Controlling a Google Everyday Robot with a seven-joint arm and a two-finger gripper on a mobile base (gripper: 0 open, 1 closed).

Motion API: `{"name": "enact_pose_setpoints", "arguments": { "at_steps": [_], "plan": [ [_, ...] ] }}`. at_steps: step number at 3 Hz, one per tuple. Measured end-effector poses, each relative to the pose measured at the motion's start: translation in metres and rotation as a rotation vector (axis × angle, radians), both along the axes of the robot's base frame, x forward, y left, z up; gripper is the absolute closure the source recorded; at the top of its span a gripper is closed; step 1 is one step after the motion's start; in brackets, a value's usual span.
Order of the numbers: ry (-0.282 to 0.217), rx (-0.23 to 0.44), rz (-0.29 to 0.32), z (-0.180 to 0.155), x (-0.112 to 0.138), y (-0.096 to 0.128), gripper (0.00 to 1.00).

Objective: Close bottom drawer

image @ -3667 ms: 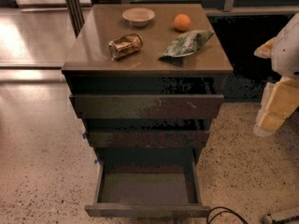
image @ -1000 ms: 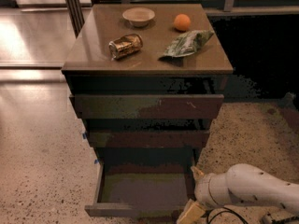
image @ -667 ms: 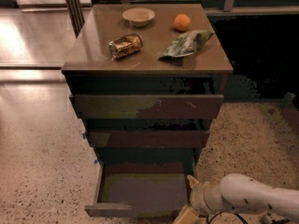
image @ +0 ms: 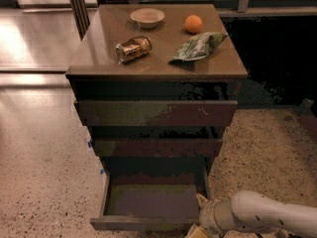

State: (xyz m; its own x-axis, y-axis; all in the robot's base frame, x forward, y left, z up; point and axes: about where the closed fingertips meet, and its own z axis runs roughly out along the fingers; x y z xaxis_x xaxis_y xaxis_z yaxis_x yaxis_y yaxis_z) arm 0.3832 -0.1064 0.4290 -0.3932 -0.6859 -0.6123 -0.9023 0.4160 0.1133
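The pale gripper (image: 200,216) of the white arm is being held just beside the right front corner of the shallow dark grey-brown bottom drawer (image: 148,201), which is being left pulled out. Whether the gripper is open or closed cannot be told.

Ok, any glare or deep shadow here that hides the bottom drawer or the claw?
Camera view: strong glare on the polished floor at upper left, and a mild sheen on the cabinet top. The recesses above the drawer fronts go black. The open bottom drawer is dim yet readable. The pale claw, by the drawer's front right corner, is cut by the bottom edge.
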Motion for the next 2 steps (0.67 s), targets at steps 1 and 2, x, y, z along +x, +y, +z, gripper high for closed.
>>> {"name": "enact_pose_setpoints", "arguments": {
  "at_steps": [1, 2],
  "plan": [
    [-0.001, 0.021, 0.008, -0.002, -0.001, 0.001, 0.0],
    [0.032, 0.064, 0.006, -0.018, 0.001, -0.008, 0.0]
  ]
}}
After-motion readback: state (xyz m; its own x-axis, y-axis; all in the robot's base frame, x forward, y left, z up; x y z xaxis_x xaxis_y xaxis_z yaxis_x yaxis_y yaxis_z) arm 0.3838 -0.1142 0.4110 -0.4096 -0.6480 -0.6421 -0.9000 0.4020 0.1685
